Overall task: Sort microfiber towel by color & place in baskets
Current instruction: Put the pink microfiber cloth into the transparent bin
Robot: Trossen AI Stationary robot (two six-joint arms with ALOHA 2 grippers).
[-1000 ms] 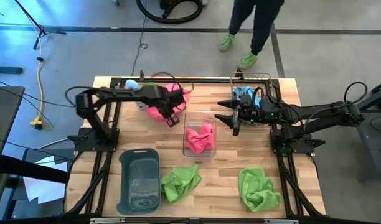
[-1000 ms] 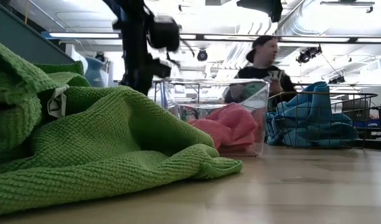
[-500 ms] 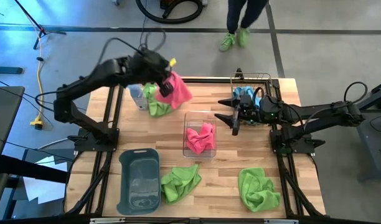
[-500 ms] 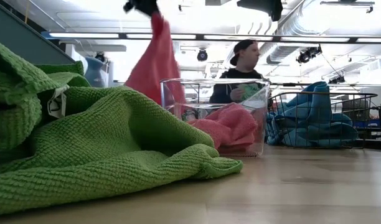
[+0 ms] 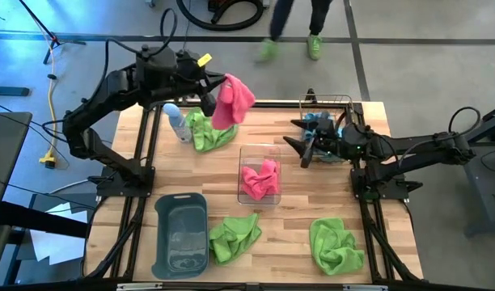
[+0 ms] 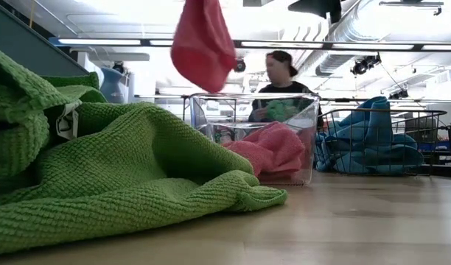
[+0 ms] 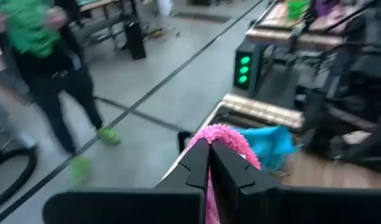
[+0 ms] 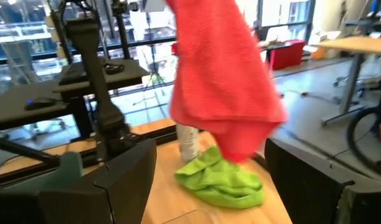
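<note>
I see the left gripper pinching a hot pink towel in the air; the right gripper waits spread beside the wire-mesh basket.

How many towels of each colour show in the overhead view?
Pink: 2, one hanging from the left tool, one in the clear bin
Green: 3
Blue: 1 heap in the wire basket, count unclear
Total: at least 6

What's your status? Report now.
Left gripper shut on pink towel, lifted clear. Right gripper open beside clear bin. Nothing blocking.
</note>
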